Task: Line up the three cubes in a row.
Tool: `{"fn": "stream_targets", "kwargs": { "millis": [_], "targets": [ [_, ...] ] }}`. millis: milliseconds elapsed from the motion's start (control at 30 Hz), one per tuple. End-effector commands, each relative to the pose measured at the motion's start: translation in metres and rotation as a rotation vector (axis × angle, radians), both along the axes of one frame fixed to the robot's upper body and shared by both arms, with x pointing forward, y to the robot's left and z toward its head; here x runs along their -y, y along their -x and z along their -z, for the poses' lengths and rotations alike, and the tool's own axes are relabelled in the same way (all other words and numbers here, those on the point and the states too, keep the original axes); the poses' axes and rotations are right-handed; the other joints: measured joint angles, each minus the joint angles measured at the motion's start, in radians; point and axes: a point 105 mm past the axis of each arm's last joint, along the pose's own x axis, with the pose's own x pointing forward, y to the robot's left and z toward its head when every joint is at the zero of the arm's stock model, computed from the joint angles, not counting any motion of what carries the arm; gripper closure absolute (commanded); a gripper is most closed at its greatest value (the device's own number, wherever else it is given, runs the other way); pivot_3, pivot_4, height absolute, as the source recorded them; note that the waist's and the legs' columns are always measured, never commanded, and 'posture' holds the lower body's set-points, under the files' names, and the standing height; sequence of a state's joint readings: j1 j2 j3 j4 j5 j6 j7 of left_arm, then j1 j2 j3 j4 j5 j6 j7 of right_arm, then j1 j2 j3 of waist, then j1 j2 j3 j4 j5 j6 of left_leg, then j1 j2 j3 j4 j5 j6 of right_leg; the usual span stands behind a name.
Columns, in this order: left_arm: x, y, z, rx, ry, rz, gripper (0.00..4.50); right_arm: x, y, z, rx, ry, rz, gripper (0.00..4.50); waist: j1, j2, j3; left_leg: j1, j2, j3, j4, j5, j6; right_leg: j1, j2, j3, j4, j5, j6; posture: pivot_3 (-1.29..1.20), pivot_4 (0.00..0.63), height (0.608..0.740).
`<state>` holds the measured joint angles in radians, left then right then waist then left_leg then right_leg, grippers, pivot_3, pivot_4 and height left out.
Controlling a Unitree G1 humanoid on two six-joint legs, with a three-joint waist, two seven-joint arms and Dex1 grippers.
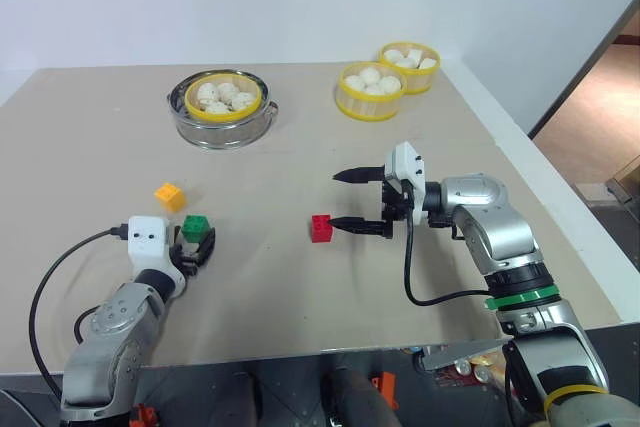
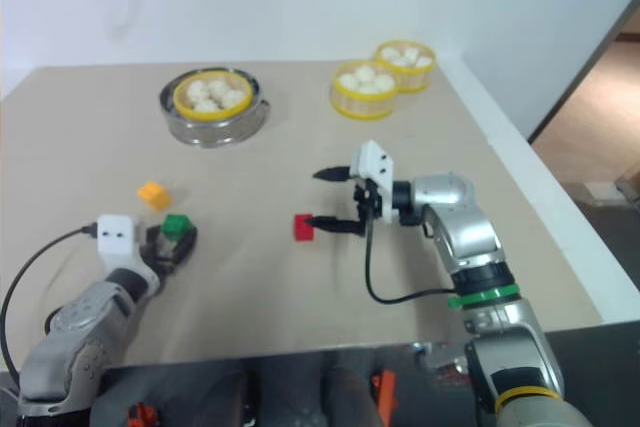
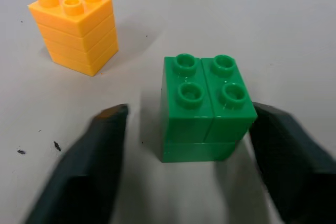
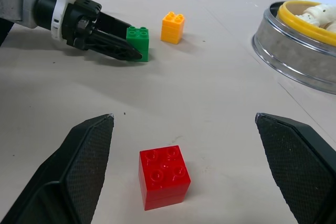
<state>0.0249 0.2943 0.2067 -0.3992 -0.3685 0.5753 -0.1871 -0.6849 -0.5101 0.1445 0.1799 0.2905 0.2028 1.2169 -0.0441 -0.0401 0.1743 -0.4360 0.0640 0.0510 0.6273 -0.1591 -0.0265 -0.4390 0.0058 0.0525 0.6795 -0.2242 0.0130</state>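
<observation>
The green cube (image 1: 195, 228) sits on the tan table near its left front, between the fingers of my left gripper (image 1: 197, 243). In the left wrist view one finger (image 3: 273, 145) lies against the side of the green cube (image 3: 205, 108), and a gap separates the other finger from it. The yellow-orange cube (image 1: 170, 196) stands just behind and to the left, apart from the green one. The red cube (image 1: 321, 228) rests mid-table. My right gripper (image 1: 335, 200) points left with its fingers spread wide, open, the nearer fingertip close to the red cube (image 4: 163, 176).
A steel steamer pan (image 1: 220, 132) holding a yellow-rimmed basket of white buns stands at the back centre. Two more yellow baskets (image 1: 368, 105) (image 1: 425, 77) of buns sit at the back right. The table's (image 1: 300, 287) right edge runs close to my right arm.
</observation>
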Motion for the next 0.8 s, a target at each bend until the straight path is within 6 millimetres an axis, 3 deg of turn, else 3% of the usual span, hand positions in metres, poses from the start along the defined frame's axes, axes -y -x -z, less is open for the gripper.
{"fn": "stream_targets", "kwargs": {
  "millis": [33,100,133,233,400,567,800],
  "targets": [
    [0.0,-0.003,-0.006,0.013,-0.024,0.014,2.56,0.001,0.002,-0.018,0.072,-0.014,-0.007,0.0,0.0,0.0,0.0,0.0,0.0,0.0,0.0,0.0,0.0,0.0,0.0,0.0,0.0,0.0,0.0,0.0,0.15,0.74],
    [0.002,-0.003,-0.006,0.01,-0.037,0.038,3.13,0.001,0.002,-0.018,0.073,-0.009,-0.007,0.0,0.0,0.0,0.0,0.0,0.0,0.0,0.0,0.0,0.0,0.0,0.0,0.0,0.0,0.0,0.0,0.0,0.15,0.74],
    [0.003,-0.003,-0.006,0.008,-0.04,0.043,3.17,0.001,0.001,-0.018,0.074,-0.007,-0.006,0.0,0.0,0.0,0.0,0.0,0.0,0.0,0.0,0.0,0.0,0.0,0.0,0.0,0.0,0.0,0.0,0.0,0.15,0.74],
    [0.011,-0.001,-0.005,0.002,-0.078,0.138,3.17,0.002,0.0,-0.023,0.078,-0.012,-0.005,0.0,0.0,0.0,0.0,0.0,0.0,0.0,0.0,0.0,0.0,0.0,0.0,0.0,0.0,0.0,0.0,0.0,0.15,0.74],
    [0.057,0.01,-0.013,0.023,-0.234,0.627,3.17,0.0,0.001,-0.034,0.091,-0.019,-0.025,0.0,0.0,0.0,0.0,0.0,0.0,0.0,-0.001,0.0,0.0,-0.001,0.0,0.0,0.0,0.0,0.0,0.0,0.15,0.74],
    [0.064,0.005,-0.02,0.037,-0.346,0.939,3.17,0.0,-0.001,-0.037,0.103,-0.006,-0.029,0.0,0.001,0.0,0.0,-0.001,0.0,0.0,-0.003,0.0,0.0,-0.002,-0.001,0.0,-0.002,0.0,-0.001,0.0,0.15,0.74],
    [0.072,-0.018,-0.022,0.065,-0.477,1.205,3.17,0.004,0.001,-0.035,0.084,0.008,-0.024,0.0,0.002,0.0,0.0,-0.003,0.0,0.0,-0.006,0.0,0.0,-0.002,0.001,-0.001,-0.005,-0.001,0.0,0.0,0.15,0.74]
  ]
}}
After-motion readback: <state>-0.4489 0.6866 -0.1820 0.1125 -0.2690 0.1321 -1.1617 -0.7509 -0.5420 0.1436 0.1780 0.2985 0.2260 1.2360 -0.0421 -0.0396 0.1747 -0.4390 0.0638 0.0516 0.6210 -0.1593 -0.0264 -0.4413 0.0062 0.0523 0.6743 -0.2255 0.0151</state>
